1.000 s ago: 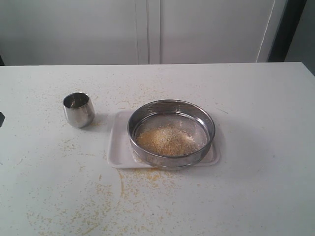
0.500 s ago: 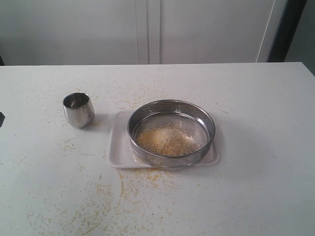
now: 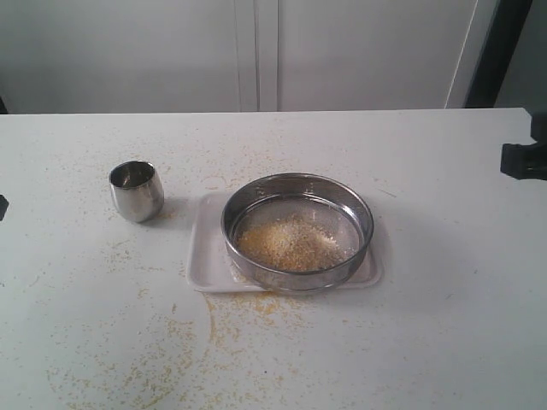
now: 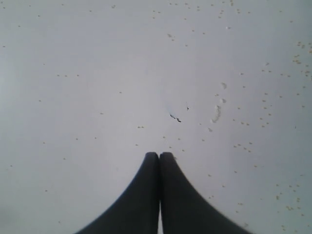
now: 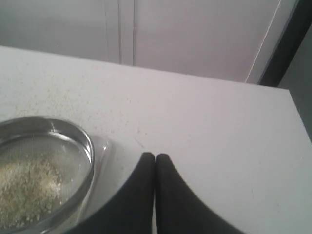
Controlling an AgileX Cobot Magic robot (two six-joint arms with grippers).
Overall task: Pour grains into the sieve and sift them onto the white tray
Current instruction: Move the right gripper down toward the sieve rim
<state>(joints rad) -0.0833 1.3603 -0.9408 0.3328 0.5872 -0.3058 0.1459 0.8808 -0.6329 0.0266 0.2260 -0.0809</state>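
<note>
The sieve (image 3: 297,184), a wide steel ring with mesh bottom, rests on the white tray (image 3: 203,256) at the middle of the table. A pale sandy heap of grains (image 3: 291,243) lies inside it. The right wrist view shows the sieve (image 5: 83,139) and its grains (image 5: 29,187) beside my right gripper (image 5: 155,157), which is shut and empty, apart from the rim. A dark part of the right arm (image 3: 523,158) shows at the right edge of the exterior view. My left gripper (image 4: 159,156) is shut and empty over bare table with scattered grains.
A small rounded steel cup (image 3: 136,190) stands upright left of the tray. Spilled yellow grains (image 3: 184,342) are strewn over the table in front of the tray and around the cup. White cabinet doors (image 3: 256,51) stand behind the table.
A dark part of the right arm has come into the exterior view at the right edge. The sieve, tray and cup have not moved.
</note>
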